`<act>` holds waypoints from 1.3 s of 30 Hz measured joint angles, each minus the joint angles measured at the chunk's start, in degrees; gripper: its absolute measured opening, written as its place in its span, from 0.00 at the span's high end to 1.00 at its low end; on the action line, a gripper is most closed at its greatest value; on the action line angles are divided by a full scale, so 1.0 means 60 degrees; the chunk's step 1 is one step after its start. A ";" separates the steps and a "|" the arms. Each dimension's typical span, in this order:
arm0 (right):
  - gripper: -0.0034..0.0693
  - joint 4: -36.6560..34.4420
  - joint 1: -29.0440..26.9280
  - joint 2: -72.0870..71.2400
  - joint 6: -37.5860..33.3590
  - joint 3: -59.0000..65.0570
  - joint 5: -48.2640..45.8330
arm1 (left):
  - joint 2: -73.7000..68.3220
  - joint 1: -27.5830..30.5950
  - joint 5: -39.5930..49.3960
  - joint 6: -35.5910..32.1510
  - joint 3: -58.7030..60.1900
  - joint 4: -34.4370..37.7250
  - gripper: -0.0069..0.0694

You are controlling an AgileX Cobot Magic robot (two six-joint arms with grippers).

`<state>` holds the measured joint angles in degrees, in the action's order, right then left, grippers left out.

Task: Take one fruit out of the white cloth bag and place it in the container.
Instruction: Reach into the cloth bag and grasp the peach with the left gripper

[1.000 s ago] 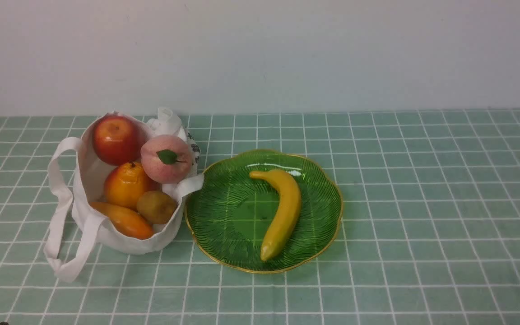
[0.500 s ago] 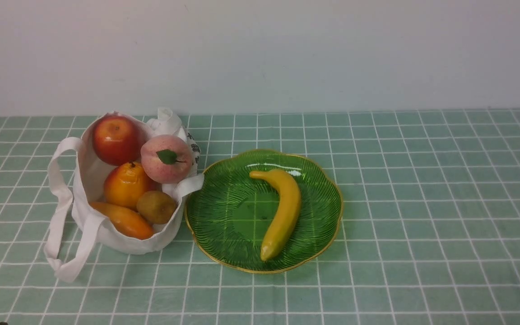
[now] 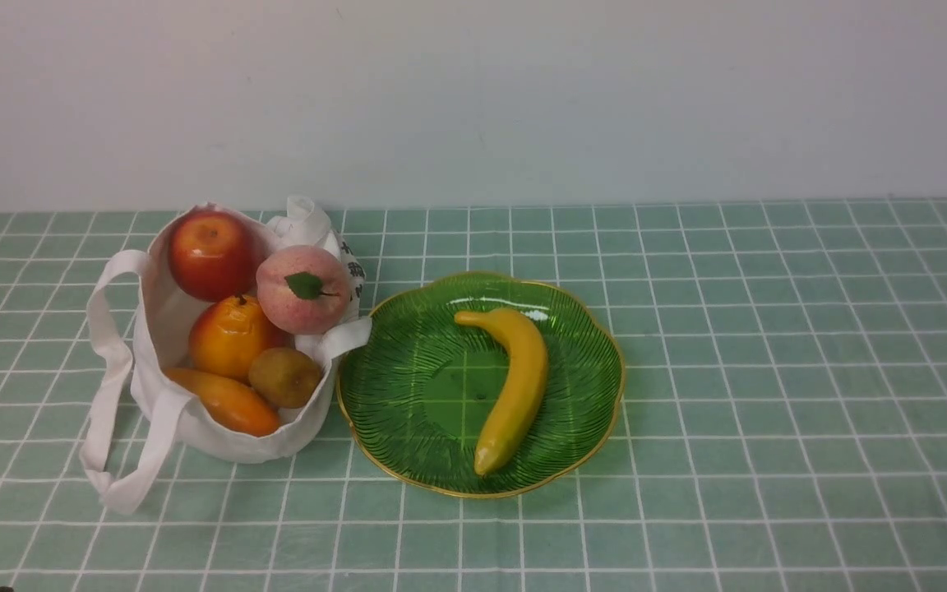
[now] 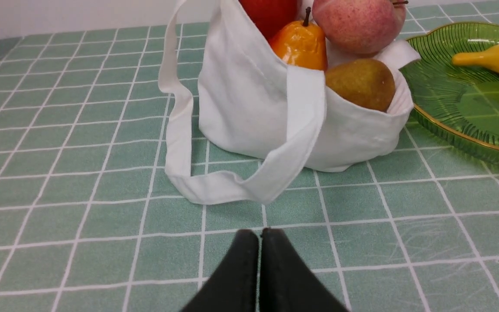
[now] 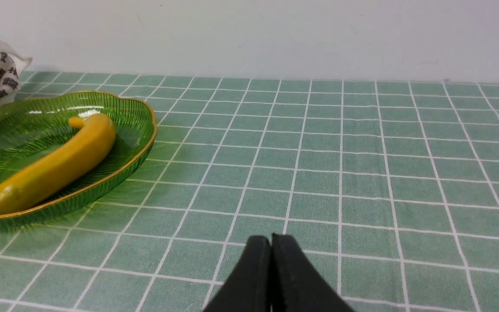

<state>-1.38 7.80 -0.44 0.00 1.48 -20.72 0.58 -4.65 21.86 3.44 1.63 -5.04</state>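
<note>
In the front view, a pink peach (image 3: 288, 308) with a green leaf is seen in the open mouth of a white cloth bag (image 3: 219, 440), left of center in the frame. It is joined there by a red apple (image 3: 212, 256), an orange pear-like fruit (image 3: 231, 345), a brown fruit (image 3: 284, 378) and an elongated orange fruit (image 3: 223, 400). A banana (image 3: 519, 390) is held by a green, gold-rimmed plate (image 3: 408, 427) at the center of the frame, beside the bag, on a gridded green surface (image 3: 769, 411).

In the left wrist view, the left tool (image 4: 261, 236) is pictured closed, its tips together over the surface, with nothing gripped. The bag is shown with its long handle (image 4: 271, 173) draped on the surface; the peach is partly cut off by the frame.

In the right wrist view, the right tool (image 5: 271, 240) is likewise pictured closed and unladen. The plate and banana are seen, with part of the bag's dark print.
</note>
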 joint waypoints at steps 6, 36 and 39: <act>0.97 0.0000 0.0000 0.0000 0.0000 0.0000 0.0000 | 0.0000 0.0000 0.0000 0.0000 0.0000 0.0000 0.92; 0.97 0.0000 0.0000 0.0000 0.0000 0.0000 0.0000 | 0.0000 0.0000 -0.0941 0.2905 0.0001 0.8501 0.92; 0.97 0.0000 0.0000 0.0000 0.0000 0.0000 0.0000 | -0.0011 0.0000 -0.0914 0.2712 -0.0109 0.8414 0.92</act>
<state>-1.38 7.80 -0.44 0.00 1.48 -20.72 0.52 -4.65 16.38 19.71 0.97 45.44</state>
